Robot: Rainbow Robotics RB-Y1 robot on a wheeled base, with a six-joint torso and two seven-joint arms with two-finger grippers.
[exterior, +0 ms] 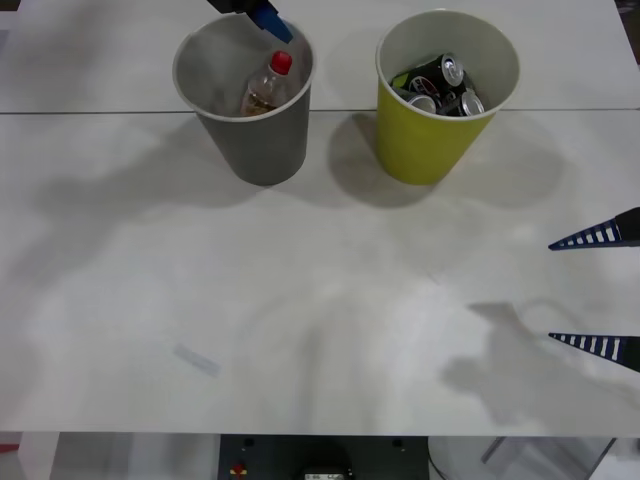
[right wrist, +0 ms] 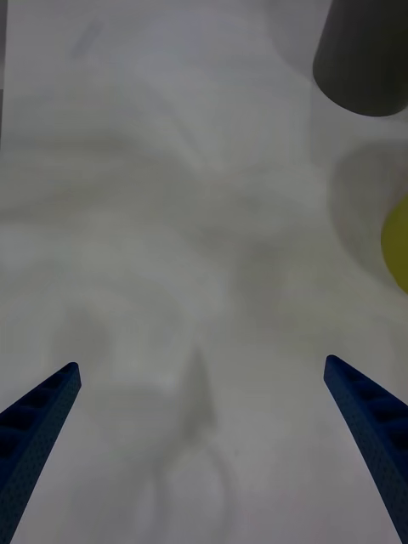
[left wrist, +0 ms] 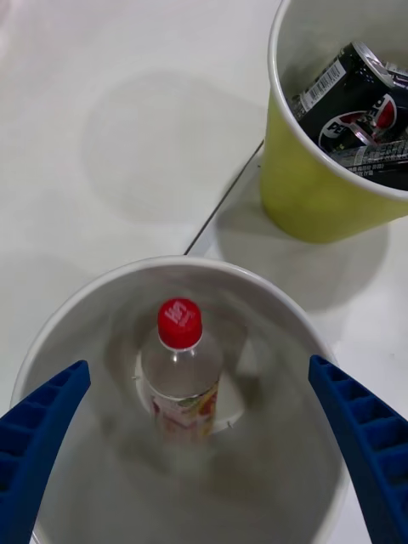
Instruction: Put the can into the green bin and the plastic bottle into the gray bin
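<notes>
The gray bin [exterior: 262, 140] is dark gray outside, pale gray inside, with a white rim. In it, the plastic bottle [left wrist: 180, 370] is clear, with a red cap and a yellow-orange label. The green bin [exterior: 428, 140] is yellow-green (white at the rim too) and holds black cans [exterior: 440, 85] with silver tops and white lettering. Both the left gripper [left wrist: 200, 450] and the right gripper [exterior: 595, 290] have blue ribbed fingers. The surface [exterior: 300, 300] is white.

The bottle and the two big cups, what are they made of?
The plastic bottle looks like clear, shiny plastic: you can see through it, and its cap is red. The gray bin and green bin look like matte paper or card, shaped like giant paper cups with white rims, though that's a guess.
</notes>
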